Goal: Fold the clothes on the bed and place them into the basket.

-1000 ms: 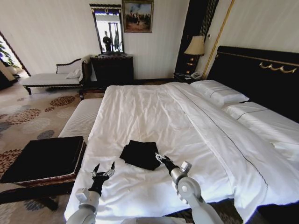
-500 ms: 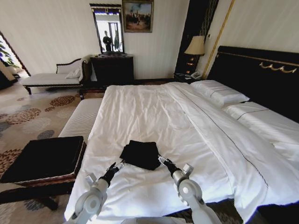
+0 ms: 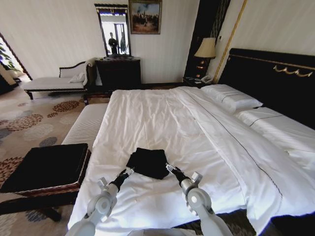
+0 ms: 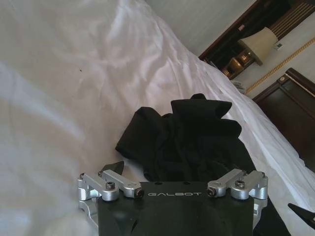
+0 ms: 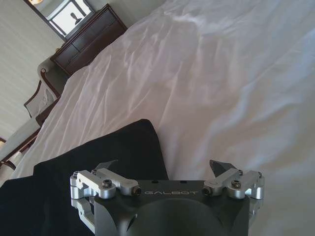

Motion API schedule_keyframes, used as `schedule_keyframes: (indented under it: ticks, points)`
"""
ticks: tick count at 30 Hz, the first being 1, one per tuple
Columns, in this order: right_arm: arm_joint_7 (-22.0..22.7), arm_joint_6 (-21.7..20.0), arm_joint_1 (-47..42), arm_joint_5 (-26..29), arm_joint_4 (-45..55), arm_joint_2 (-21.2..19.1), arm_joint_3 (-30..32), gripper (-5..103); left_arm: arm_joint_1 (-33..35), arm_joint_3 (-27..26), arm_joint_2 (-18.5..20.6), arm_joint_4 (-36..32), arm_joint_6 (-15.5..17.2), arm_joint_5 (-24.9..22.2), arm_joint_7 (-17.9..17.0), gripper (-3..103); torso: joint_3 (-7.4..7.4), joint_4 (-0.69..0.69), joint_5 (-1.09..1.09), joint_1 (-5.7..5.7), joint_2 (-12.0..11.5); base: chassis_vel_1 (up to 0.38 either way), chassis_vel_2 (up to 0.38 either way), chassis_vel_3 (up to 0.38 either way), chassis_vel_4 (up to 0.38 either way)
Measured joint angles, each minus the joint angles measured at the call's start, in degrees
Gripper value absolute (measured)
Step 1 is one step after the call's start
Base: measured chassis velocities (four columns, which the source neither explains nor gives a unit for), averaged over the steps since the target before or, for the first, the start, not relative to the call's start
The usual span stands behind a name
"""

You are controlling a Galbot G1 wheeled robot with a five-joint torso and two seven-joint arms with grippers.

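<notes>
Your wicker basket (image 3: pixel 47 167) sits on the dark bench left of the bed (image 3: pixel 206 132), and only its black lining shows inside; no garment is in it. The black T-shirt (image 3: pixel 148 162) lies folded into a compact bundle on the white duvet (image 3: pixel 162 118) near the foot of the bed, well apart from the basket.

Your left gripper (image 3: pixel 128 171) is at the bundle's near left corner. In the left wrist view its fingers (image 4: pixel 114 167) are spread wide, with the shirt (image 4: pixel 192 137) lying between and just ahead of them; one fingertip rests on or just over the duvet beside the fabric's edge.

Your right gripper (image 3: pixel 169 167) is at the bundle's near right corner. Its fingers (image 5: pixel 220 167) are also spread apart, gripping nothing: one tip sits over the black cloth (image 5: pixel 98 157), the other over bare white duvet.
</notes>
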Motion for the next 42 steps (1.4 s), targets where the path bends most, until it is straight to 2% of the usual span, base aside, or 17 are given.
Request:
schedule_keyframes:
  ticks: [6, 13, 23, 24, 27, 31, 35, 37, 38, 41, 42]
  points:
    - [0.1, 0.0, -0.4, -0.5, 0.0, 0.1, 0.0, 100, -1.7, 0.7, -1.3, 0.8, -0.5, -4.1, 1.2, 100, 0.0, 0.0, 0.0, 0.0, 0.0, 0.0, 0.0, 0.0, 0.0]
    - [0.2, -0.1, -0.5, -0.7, -0.2, 0.1, -0.1, 100, -1.2, 0.3, -1.5, 0.2, -0.6, -3.8, 2.4, 100, -0.01, 0.01, 0.0, -0.01, 0.0, 0.0, 0.0, 0.0, 0.0]
    - [0.6, -0.6, 0.1, -0.6, -0.5, 0.3, -0.7, 100, -4.9, 1.6, -2.0, 4.3, -0.6, -3.3, 3.5, 100, 0.0, 0.0, 0.0, -0.01, 0.0, 0.0, 0.0, 0.0, 0.0]
    - [0.6, -0.6, 0.1, -0.6, -0.7, 0.3, -0.7, 100, -5.1, 1.7, -2.2, 4.4, -0.6, -3.0, 3.7, 103, -0.01, 0.0, 0.0, -0.01, 0.0, 0.0, 0.0, 0.0, 0.0]
    - [0.6, -0.6, 0.2, -0.4, -0.9, 0.2, -0.8, 100, -5.4, 2.0, -2.3, 4.4, -0.6, -2.5, 3.9, 99, 0.0, 0.0, 0.0, -0.01, 0.0, 0.0, 0.0, 0.0, 0.0]
    - [1.3, -1.4, 1.4, 3.5, -1.2, 0.2, -1.1, 100, -6.4, 2.0, -2.8, 5.7, -0.9, -1.9, 4.2, 96, 0.0, 0.0, 0.0, -0.01, 0.0, 0.0, 0.0, 0.0, 0.0]
    - [2.0, -3.7, 3.5, 12.0, -1.3, 0.7, -1.0, 100, -7.1, 1.8, -3.2, 6.4, -1.3, -1.9, 4.2, 81, 0.0, 0.01, 0.0, -0.01, 0.0, 0.0, 0.0, 0.0, 0.0]
    - [2.0, -3.9, 4.0, 12.6, -1.7, 0.8, -1.0, 100, -7.2, 1.8, -3.4, 6.7, -1.3, -1.8, 4.2, 81, 0.0, 0.01, 0.0, -0.01, 0.0, 0.0, 0.0, 0.0, 0.0]
    - [2.0, -4.0, 4.9, 12.7, -2.8, 1.0, -1.4, 100, -7.5, 1.8, -3.6, 7.2, -1.3, -1.8, 4.2, 70, -0.01, 0.0, 0.0, -0.01, 0.0, 0.0, 0.0, 0.0, 0.0]
    - [2.0, -4.1, 5.7, 12.6, -4.2, 1.3, -1.7, 100, -7.8, 1.9, -3.9, 7.7, -1.4, -1.7, 4.2, 65, 0.0, 0.01, 0.0, -0.01, 0.0, 0.0, 0.0, 0.0, 0.0]
    - [2.0, -4.1, 6.0, 12.6, -4.6, 1.3, -1.8, 100, -7.9, 1.9, -4.0, 7.8, -1.4, -1.7, 4.2, 59, 0.0, 0.01, 0.0, -0.01, 0.0, 0.0, 0.0, 0.0, 0.0]
